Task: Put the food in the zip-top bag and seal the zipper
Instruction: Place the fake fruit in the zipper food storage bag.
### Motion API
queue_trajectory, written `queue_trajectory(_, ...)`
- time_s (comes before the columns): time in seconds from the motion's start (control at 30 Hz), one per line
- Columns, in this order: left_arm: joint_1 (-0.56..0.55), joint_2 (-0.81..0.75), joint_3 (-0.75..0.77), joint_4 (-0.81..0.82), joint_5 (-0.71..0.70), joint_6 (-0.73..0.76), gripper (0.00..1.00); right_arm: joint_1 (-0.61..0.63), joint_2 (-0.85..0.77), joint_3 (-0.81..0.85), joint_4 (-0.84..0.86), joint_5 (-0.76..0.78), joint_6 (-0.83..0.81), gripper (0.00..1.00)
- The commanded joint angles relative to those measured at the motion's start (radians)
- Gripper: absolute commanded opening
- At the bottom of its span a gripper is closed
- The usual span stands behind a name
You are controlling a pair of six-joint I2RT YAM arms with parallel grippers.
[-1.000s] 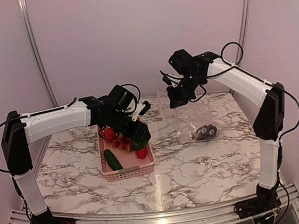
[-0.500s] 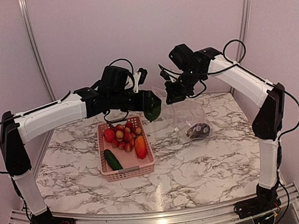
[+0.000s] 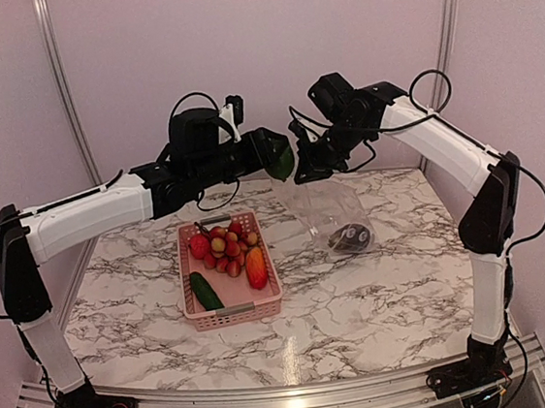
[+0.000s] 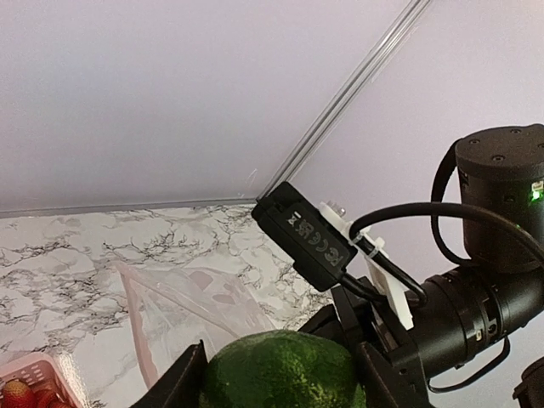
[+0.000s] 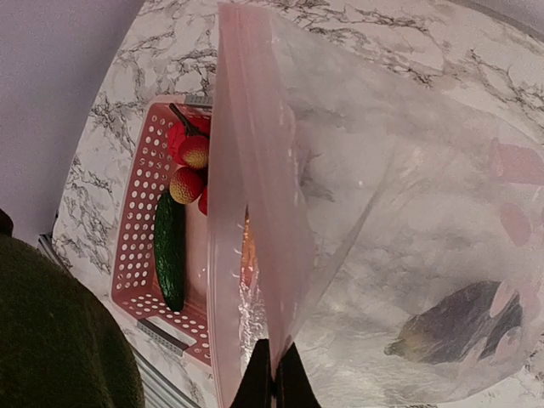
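Left hand (image 3: 282, 156) clasped around the green pepper (image 4: 280, 372) in mid-air just left of the zip-top bag (image 3: 337, 212), right hand (image 3: 304, 169) pinched tight on the bag's mouth edge, bag hanging to the tabletop (image 3: 380, 300), eggplant (image 3: 351, 239) inside, pink basket (image 3: 231, 316) at left.

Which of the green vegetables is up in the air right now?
The round green pepper, held in the left gripper beside the clear bag. The long dark cucumber lies in the pink basket.

Green pepper (image 4: 280, 374), lower half off-frame
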Motion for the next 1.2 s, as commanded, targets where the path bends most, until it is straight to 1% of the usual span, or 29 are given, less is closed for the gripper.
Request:
queue_trajectory(0.0, -0.002, -0.003, -0.021, 0.097, -0.088, -0.042, 0.34, 0.008, 0.001, 0.044, 0.034, -0.03, 0.045, 0.0)
queue_trajectory(0.27, -0.003, -0.023, -0.083, 0.162, -0.181, -0.079, 0.31, -0.012, -0.027, 0.029, 0.053, -0.046, 0.077, 0.0)
queue_trajectory(0.47, -0.017, -0.037, -0.119, 0.222, -0.248, -0.076, 0.31, -0.04, -0.058, -0.014, 0.116, -0.107, 0.126, 0.0)
queue_trajectory(0.93, -0.033, 0.041, -0.046, 0.174, -0.335, -0.089, 0.32, -0.059, -0.059, -0.014, 0.167, -0.193, 0.177, 0.0)
queue_trajectory(1.17, -0.033, 0.101, 0.025, 0.13, -0.414, -0.114, 0.31, -0.064, -0.062, -0.012, 0.189, -0.221, 0.2, 0.0)
